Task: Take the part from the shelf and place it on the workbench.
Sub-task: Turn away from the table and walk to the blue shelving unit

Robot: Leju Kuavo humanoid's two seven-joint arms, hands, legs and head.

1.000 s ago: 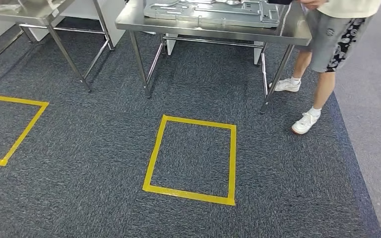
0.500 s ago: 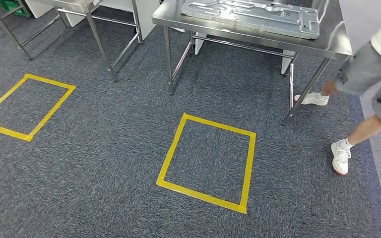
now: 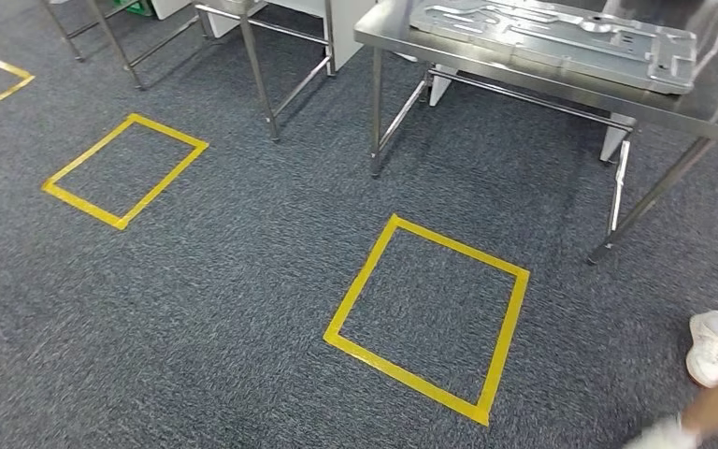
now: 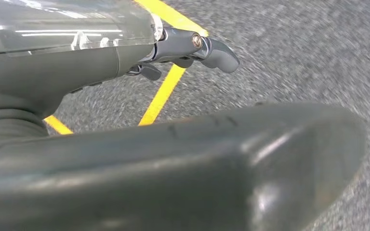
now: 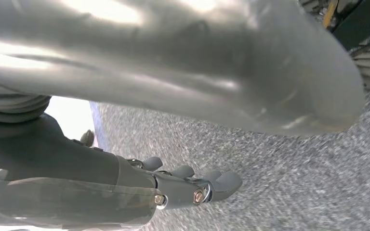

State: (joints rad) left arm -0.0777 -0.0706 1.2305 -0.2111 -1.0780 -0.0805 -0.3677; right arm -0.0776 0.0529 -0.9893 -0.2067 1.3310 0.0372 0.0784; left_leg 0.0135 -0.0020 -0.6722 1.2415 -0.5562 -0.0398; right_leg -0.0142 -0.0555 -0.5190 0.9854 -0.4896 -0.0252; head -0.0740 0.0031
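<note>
A flat silver metal part (image 3: 552, 33) lies on the steel workbench (image 3: 710, 108) at the upper right of the head view. My left hand (image 4: 125, 96) hangs over the carpet, thick thumb (image 4: 231, 163) and dark fingers (image 4: 207, 48) spread, holding nothing. My right hand (image 5: 77, 159) hangs the same way, its thumb (image 5: 197, 62) apart from its fingers (image 5: 202, 187), with nothing in it. No shelf can be seen.
Yellow tape squares mark the grey carpet: one in front of the workbench (image 3: 361, 278), one further left (image 3: 164, 184), a third at the far left edge (image 3: 0, 96). Legs of a second steel table (image 3: 257, 84) stand at the upper left. A person's white shoe (image 3: 710, 346) is at the lower right.
The camera has turned, so the whole scene slid right and tilted clockwise. The person left the workbench's right end and stepped to the lower right edge.
</note>
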